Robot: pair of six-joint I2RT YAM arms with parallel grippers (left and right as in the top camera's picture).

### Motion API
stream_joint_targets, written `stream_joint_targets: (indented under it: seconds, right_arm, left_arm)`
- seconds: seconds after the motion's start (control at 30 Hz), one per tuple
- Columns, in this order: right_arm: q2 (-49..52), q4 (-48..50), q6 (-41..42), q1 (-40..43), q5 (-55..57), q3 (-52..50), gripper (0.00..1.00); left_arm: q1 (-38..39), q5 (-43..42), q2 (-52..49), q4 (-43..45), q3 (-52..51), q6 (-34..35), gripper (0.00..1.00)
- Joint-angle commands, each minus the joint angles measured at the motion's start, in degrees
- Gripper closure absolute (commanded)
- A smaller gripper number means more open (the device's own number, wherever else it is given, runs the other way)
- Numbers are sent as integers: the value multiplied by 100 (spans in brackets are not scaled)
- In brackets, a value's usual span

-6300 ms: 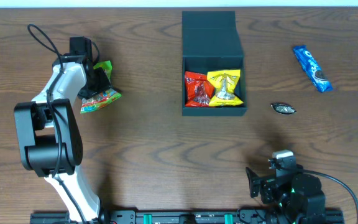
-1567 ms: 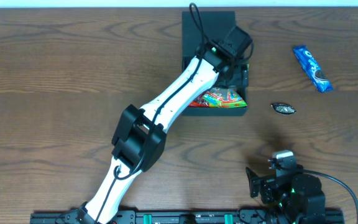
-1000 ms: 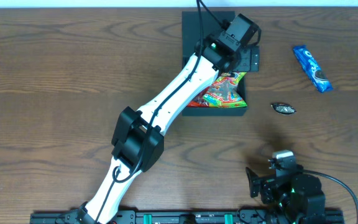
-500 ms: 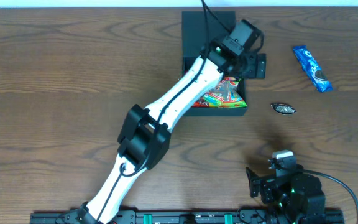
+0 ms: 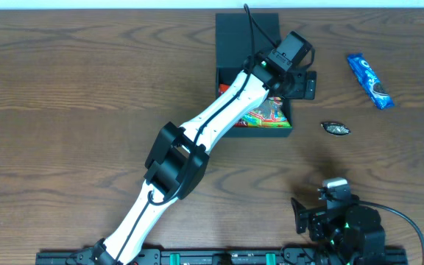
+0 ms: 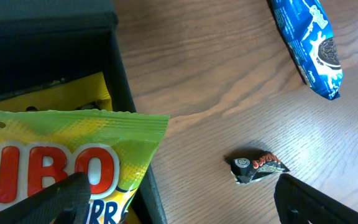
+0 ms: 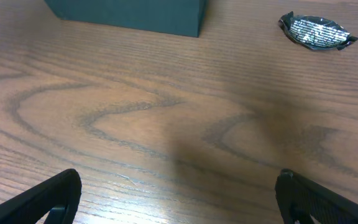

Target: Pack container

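The container (image 5: 271,132), a dark square box with its flap lid (image 5: 234,33) laid back, stands at the table's far middle. In it lies a green gummy packet (image 5: 266,114) on top of a yellow packet (image 6: 61,102). My left gripper (image 5: 298,82) hangs open over the container's right wall (image 6: 124,106), nothing between its fingers. In the left wrist view the left gripper (image 6: 179,205) straddles that wall, with the gummy packet (image 6: 73,162) at the left. My right gripper (image 5: 322,210) rests open at the near right, and in its own view the right gripper (image 7: 179,199) is above bare wood.
A blue cookie packet (image 5: 370,81) lies at the far right of the table. A small dark wrapped candy (image 5: 336,129) sits just right of the container. The container's corner (image 7: 129,12) shows far ahead of the right gripper.
The left arm carried the gummy packet from the table's left into the container and let it go. Over the last second its open gripper came to rest over the wall. The right arm stayed still.
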State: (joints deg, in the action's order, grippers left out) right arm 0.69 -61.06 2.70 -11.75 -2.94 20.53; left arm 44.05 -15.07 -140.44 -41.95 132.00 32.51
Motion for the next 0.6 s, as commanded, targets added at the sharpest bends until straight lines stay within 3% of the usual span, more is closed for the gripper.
stream_joint_targets:
  seconds: [0.0, 0.27, 0.57]
  right_arm:
    - [-37, -39, -66, 44, 13, -9, 1]
    - [-37, -39, -66, 44, 13, -9, 1]
    - [-37, -39, -66, 44, 13, -9, 1]
  left_arm:
    - [-55, 68, -151, -63, 90, -85, 4]
    - [-114, 46, 153, -131, 92, -116, 4]
    - [-203, 214, 1327, -466, 92, -431, 4]
